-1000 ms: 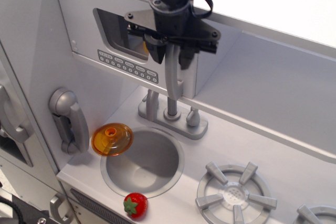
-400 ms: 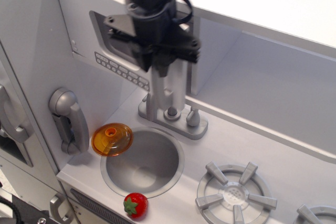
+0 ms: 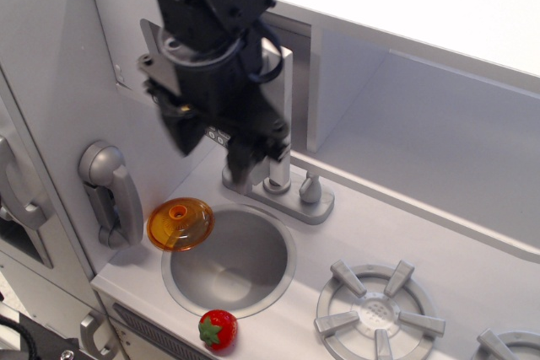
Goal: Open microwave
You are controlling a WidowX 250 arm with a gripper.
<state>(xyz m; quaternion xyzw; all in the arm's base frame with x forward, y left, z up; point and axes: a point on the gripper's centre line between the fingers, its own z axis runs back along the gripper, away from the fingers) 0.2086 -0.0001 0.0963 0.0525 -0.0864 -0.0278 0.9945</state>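
The microwave [image 3: 350, 82] is the grey compartment at the top. Its flat door [image 3: 286, 99] stands swung out toward me, its thin edge showing and the bare interior open to the right of it. My black gripper [image 3: 211, 147] hangs in front of the door face and covers most of the window and the long handle. A few of the small buttons [image 3: 218, 135] show between my fingers. The fingers [image 3: 180, 134] stand apart and I see nothing clamped between them. Only the handle's top end [image 3: 270, 63] peeks out beside my wrist.
A grey toy telephone [image 3: 110, 191] hangs on the left wall. An orange lid [image 3: 180, 223] leans at the rim of the round sink [image 3: 190, 280]. A faucet [image 3: 287, 187] stands behind the sink. A strawberry [image 3: 218, 328] lies at the front edge and a burner [image 3: 378, 309] sits to the right.
My gripper has moved left and down toward me. The microwave door has swung out with it from nearly closed to well open, baring the interior.
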